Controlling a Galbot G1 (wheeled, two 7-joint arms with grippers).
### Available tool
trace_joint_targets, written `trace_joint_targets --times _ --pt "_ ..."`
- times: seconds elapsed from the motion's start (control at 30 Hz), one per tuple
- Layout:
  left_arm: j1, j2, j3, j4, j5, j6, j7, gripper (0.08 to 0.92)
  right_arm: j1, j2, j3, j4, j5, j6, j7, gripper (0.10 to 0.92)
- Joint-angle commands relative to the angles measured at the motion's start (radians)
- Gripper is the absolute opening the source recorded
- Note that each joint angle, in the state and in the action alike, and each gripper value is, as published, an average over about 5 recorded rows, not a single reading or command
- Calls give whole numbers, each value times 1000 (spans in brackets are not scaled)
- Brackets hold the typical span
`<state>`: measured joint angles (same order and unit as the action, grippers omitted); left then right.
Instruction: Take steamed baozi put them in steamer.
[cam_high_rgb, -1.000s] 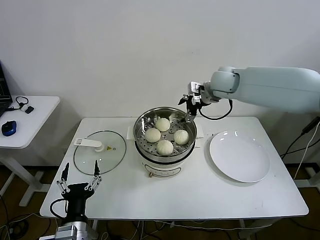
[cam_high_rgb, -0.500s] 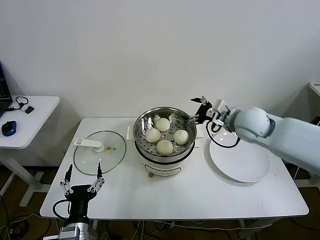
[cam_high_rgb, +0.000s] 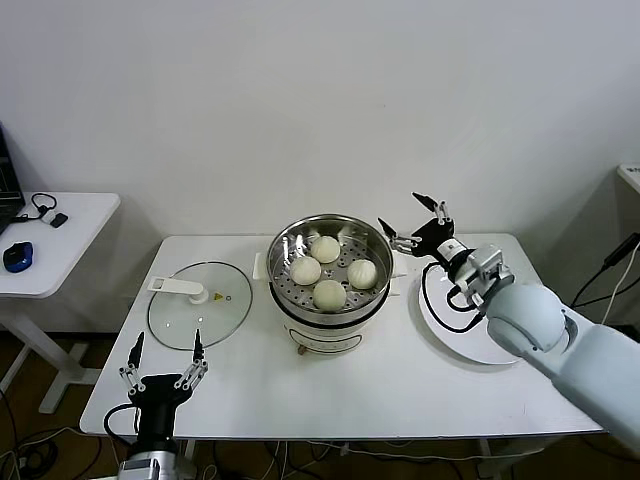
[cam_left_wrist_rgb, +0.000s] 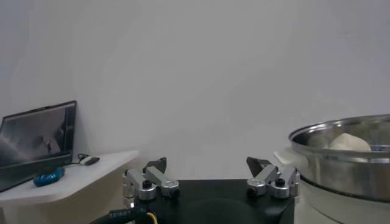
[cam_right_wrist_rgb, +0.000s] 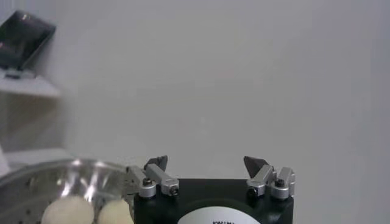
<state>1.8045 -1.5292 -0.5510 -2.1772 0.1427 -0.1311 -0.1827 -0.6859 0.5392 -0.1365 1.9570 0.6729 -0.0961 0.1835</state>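
Plain white wall (cam_high_rgb: 300, 90), white table (cam_high_rgb: 400, 390), smaller white side table (cam_high_rgb: 70, 250) at left, even light.

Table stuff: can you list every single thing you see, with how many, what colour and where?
steamed baozi: four, off-white, inside the steamer
steamer: one, shiny steel on a white base, table middle
glass lid: one, clear with white handle, flat on the table left of the steamer
plate: one, white, right of the steamer, partly behind the right arm
table: one, white
side table: one, white, far left, holding a blue mouse
left gripper: open, empty, at the near left edge
right gripper: open, empty, raised beside the steamer's right rim
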Motion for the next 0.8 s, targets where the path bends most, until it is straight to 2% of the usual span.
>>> trace_joint_targets --times 0.03,0.47,0.8 --pt "9 -2 -3 8 6 -14 -1 823 -781 402 745 74 -271 208 -95 823" --pt "12 -2 -5 6 9 -25 -2 823 -925 748 741 39 -341 341 -197 823" --pt "13 -7 0 -2 15 -25 -1 823 -952 834 756 55 -341 401 -213 823"
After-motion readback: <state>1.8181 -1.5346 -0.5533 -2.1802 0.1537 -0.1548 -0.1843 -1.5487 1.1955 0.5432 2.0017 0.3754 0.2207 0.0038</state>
